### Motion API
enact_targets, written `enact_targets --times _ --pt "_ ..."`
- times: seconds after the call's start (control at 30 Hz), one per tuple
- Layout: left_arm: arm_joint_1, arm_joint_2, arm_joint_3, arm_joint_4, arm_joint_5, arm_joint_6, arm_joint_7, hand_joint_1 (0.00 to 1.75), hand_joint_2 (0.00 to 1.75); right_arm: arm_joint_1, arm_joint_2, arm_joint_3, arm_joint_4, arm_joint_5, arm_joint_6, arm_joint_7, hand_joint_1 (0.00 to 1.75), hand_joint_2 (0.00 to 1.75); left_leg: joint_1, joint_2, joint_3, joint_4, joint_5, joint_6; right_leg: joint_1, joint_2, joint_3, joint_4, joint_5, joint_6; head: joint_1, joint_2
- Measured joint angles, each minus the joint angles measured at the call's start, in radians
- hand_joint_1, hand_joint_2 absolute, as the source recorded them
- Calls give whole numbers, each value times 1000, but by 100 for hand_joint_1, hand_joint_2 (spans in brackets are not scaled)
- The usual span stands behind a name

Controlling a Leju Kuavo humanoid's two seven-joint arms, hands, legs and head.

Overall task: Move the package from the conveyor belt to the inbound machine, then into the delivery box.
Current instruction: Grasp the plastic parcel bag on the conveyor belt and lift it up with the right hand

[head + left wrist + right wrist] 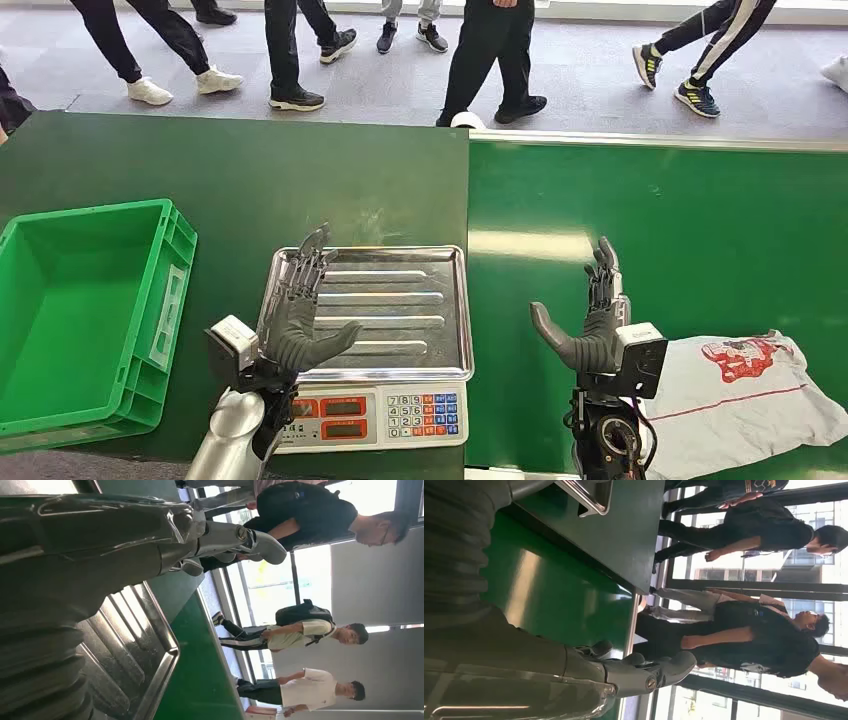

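White package: a soft, crinkled plastic mailer bag with red print (745, 395) lies flat on the bright green conveyor belt (690, 230), at the near right edge, just beside the right wrist and nearer the robot than the fingertips.
Right hand: the grey-and-black right hand (592, 320) is raised over the belt, just left of the bag and not touching it, fingers straight and upward, thumb splayed toward the scale; it holds nothing.
Left hand: the left hand (305, 310) is held over the left edge of the scale's tray, fingers spread, thumb out to the right, holding nothing; the left wrist view shows a pale jointed finger (240, 540) extended above the tray.
Inbound machine: a white electronic scale with a ribbed stainless-steel tray (400, 300), shiny with raised rims, and a front panel of red displays and coloured keys (425, 413); it stands on the dark green table (200, 170).
Delivery box: a bright green rigid plastic crate (165, 290) with ribbed walls, at the table's left.
Background: people's legs (490, 60) on the grey floor beyond.
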Motion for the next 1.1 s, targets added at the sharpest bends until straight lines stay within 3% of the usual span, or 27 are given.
enact_targets --times 1.1 --pt "5 12 1 8 14 19 -22 0 175 19 -10 -2 -8 2 -5 -11 0 175 0 0 0 0 0 0 0 0 0 0 0 0 0 0"
